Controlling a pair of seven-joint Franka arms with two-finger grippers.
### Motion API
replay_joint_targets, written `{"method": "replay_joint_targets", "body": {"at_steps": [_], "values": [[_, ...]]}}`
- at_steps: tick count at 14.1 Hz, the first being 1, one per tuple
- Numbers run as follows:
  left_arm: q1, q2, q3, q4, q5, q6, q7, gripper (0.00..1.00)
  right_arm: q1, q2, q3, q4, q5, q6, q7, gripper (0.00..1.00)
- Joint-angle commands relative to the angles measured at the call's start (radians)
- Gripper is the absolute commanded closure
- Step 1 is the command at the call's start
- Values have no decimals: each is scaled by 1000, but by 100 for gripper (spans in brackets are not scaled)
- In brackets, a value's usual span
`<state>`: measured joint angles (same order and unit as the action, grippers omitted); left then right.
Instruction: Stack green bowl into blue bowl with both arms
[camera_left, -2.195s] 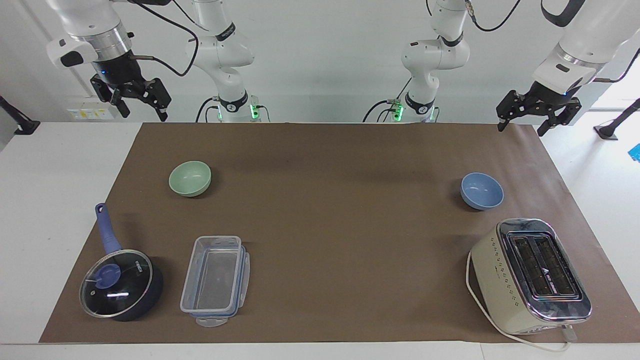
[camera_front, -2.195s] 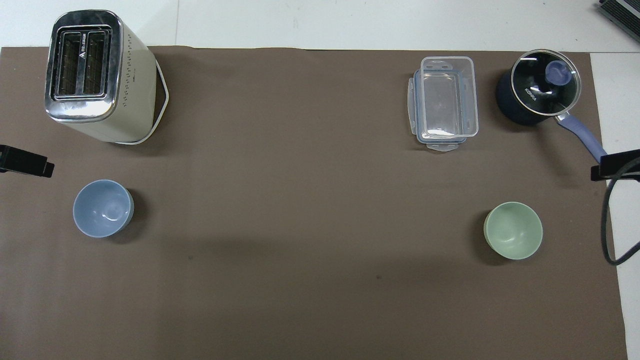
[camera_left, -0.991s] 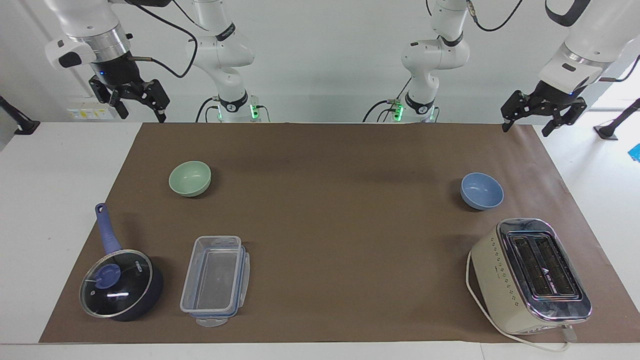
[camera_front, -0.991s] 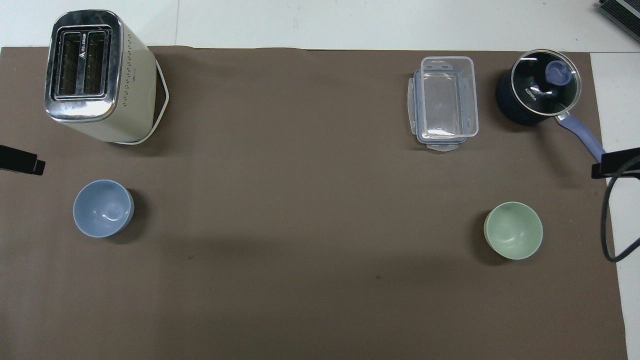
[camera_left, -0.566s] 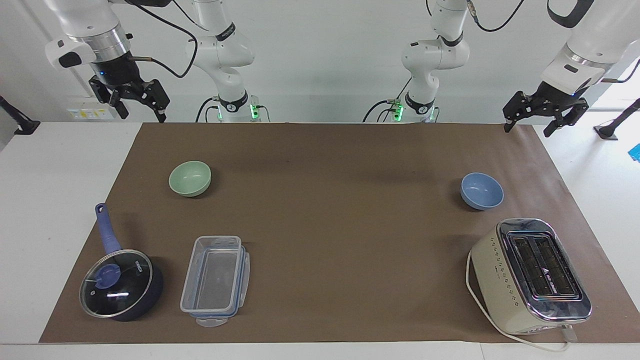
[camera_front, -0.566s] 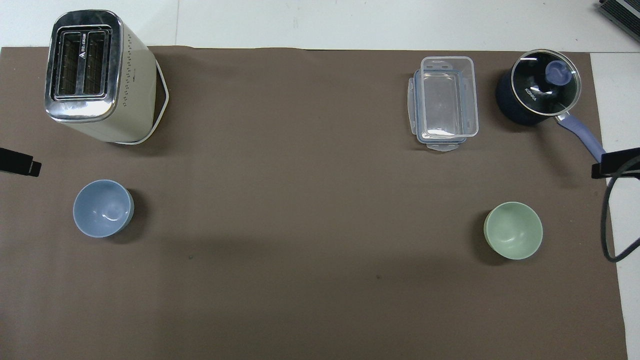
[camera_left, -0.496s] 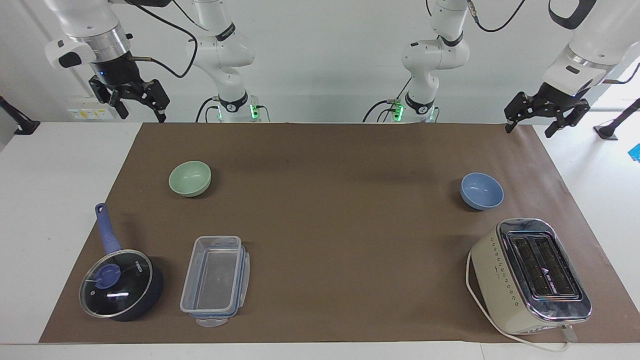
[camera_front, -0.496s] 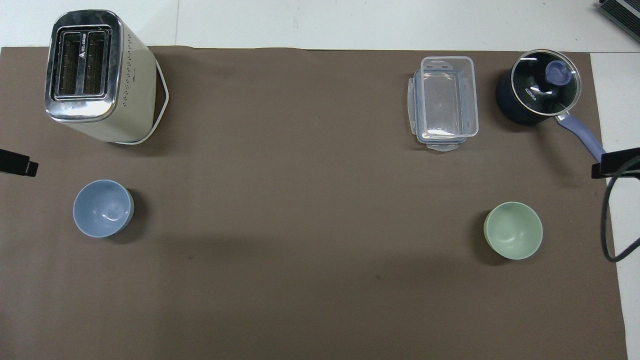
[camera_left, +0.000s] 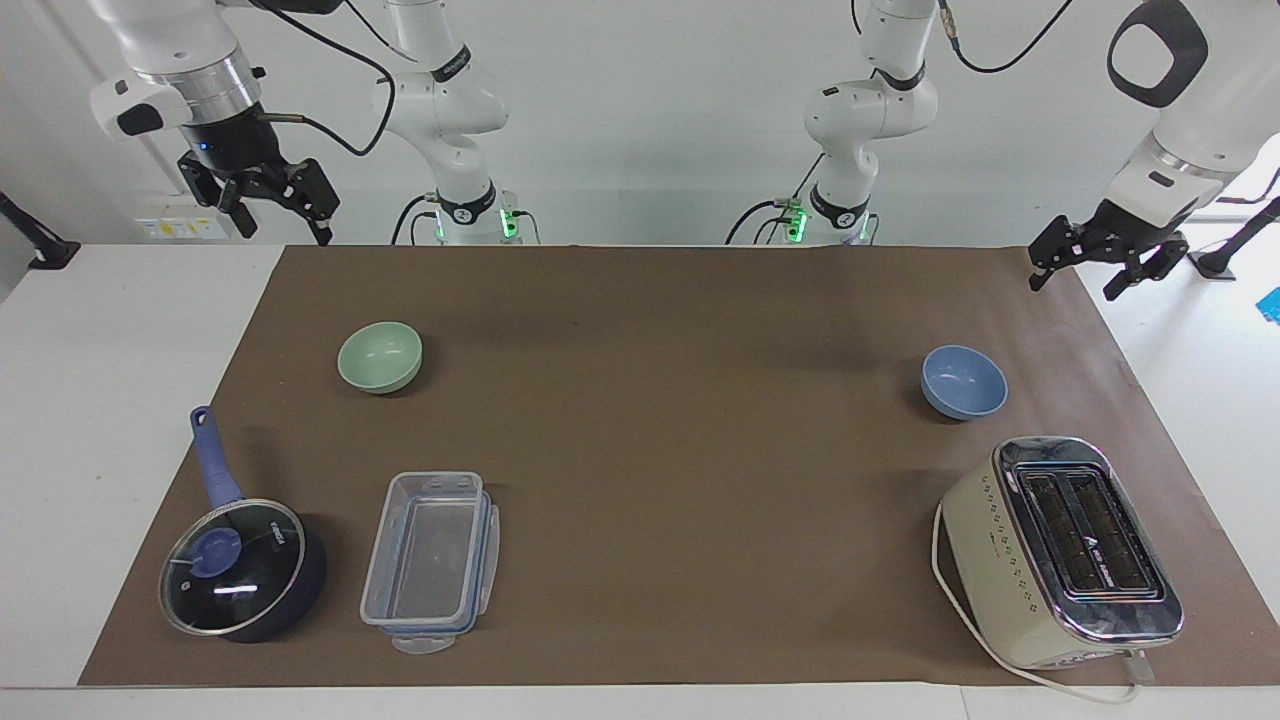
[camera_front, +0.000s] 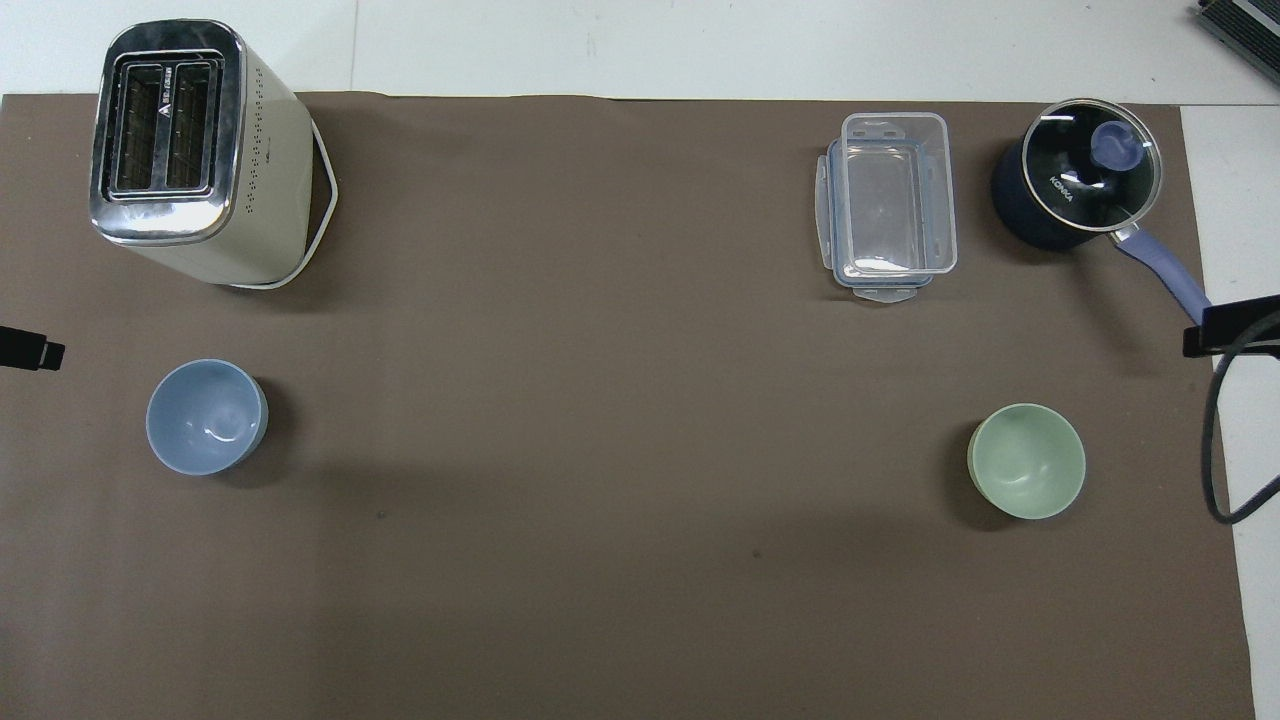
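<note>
The green bowl (camera_left: 380, 357) stands upright and empty on the brown mat toward the right arm's end; it also shows in the overhead view (camera_front: 1027, 460). The blue bowl (camera_left: 964, 381) stands upright and empty toward the left arm's end, nearer to the robots than the toaster; it also shows in the overhead view (camera_front: 206, 416). My right gripper (camera_left: 283, 222) hangs open and empty, high over the mat's corner at its own end. My left gripper (camera_left: 1075, 283) hangs open and empty over the mat's edge at its own end. Neither touches a bowl.
A cream toaster (camera_left: 1065, 550) stands at the left arm's end, farther from the robots than the blue bowl. A clear plastic container (camera_left: 430, 560) and a dark blue lidded saucepan (camera_left: 240, 565) stand farther from the robots than the green bowl.
My left gripper has moved outward toward its own end of the table and a little lower. The right gripper has barely moved. The bowls have not moved.
</note>
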<state>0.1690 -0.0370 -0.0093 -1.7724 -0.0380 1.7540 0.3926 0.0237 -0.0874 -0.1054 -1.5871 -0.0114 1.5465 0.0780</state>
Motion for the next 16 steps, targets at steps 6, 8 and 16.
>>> {"method": "replay_joint_targets", "body": {"at_steps": [6, 8, 16], "values": [[46, 0, -9, -332, -57, 323, 65, 0, -7, -15, 4, -25, -2, 26, 14, 0], [47, 51, -8, -351, -59, 373, 74, 0, -7, -18, 4, -30, -2, 26, 14, 0], [92, 137, -8, -426, -59, 499, 109, 20, -7, -20, 4, -33, -2, 26, 13, 0]]}}
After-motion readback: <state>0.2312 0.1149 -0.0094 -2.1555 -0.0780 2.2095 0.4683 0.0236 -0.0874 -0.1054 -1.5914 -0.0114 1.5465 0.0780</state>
